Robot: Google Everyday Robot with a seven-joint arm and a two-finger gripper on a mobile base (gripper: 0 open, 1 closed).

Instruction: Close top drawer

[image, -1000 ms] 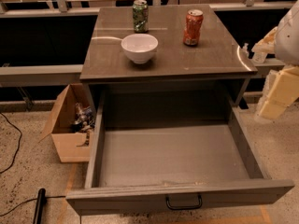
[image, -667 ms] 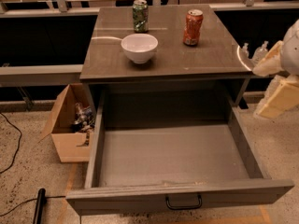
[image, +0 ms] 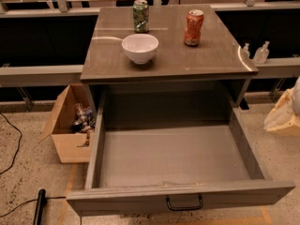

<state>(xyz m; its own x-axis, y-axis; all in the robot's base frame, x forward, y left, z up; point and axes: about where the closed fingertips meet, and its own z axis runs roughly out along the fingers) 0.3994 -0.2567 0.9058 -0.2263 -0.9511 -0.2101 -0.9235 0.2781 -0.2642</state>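
The top drawer (image: 140, 201) is pulled far out of the grey cabinet, toward the camera. It is a wide, deep grey tray with nothing in it. Its flat front panel carries a small black bail handle (image: 184, 204) near the bottom edge of the view. My gripper (image: 280, 116) shows as a cream-coloured part at the far right edge, beside the drawer's right wall and apart from it. Most of the arm is cut off by the edge of the view.
On the cabinet top (image: 211, 60) stand a white bowl (image: 140, 47), a green can (image: 140, 16) and a red can (image: 193, 27). An open cardboard box (image: 70, 139) with clutter sits on the floor at left. Two small bottles (image: 260, 53) stand on a ledge at right.
My arm has moved down and to the right, from beside the cabinet top's right corner to the frame's right edge. The drawer has not moved.
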